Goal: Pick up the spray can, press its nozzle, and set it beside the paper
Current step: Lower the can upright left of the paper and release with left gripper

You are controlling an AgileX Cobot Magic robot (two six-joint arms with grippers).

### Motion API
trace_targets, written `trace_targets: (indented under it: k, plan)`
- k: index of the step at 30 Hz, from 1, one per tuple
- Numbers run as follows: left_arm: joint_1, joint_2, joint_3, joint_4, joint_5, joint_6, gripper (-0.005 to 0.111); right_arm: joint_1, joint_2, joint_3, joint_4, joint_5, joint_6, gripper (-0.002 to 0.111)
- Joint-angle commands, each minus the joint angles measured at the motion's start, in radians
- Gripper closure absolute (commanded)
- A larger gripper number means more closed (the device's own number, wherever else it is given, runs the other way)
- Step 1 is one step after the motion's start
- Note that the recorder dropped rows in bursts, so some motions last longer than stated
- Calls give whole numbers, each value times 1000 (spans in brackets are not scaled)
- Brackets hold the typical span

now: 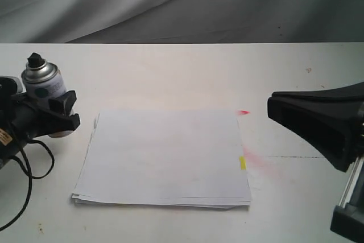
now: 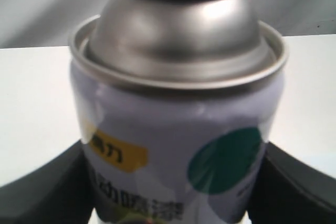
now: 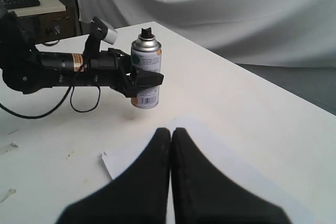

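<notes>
L gripper (image 1: pixel 67 111) clamped on can (image 1: pixel 42 83), fingers (image 2: pixel 42 192) pressing both sides of label. Can upright, just off paper's (image 1: pixel 165 157) far left corner, apart from it. Black nozzle (image 1: pixel 35 59) on top. R gripper (image 1: pixel 272 106) right of paper, fingers together, tips touching. Red smear (image 1: pixel 244 112) by paper's right edge.

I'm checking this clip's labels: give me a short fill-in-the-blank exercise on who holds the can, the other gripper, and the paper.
1. The gripper clamped on the spray can is the robot's ____ one.
2. The right gripper has its jaws ____, with nothing between them.
3. The nozzle on top of the can is coloured ____.
4. The small mark at the edge of the paper is coloured ____.
Missing words: left; shut; black; yellow.
</notes>
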Motion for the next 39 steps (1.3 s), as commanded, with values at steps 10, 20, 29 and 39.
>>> trace_targets:
  k: [10, 20, 29, 39]
  plan:
    - [2, 204, 0, -23, -204, -13, 107, 0, -6, 2, 5, 11, 5, 108]
    - [2, 204, 0, -23, -204, -15, 107, 0, -6, 2, 2, 17, 5, 108]
    - [2, 204, 0, -33, -204, -15, 72, 0, -6, 2, 2, 20, 5, 108]
    - [2, 204, 0, -74, -204, -15, 7, 0, -6, 2, 5, 19, 5, 108]
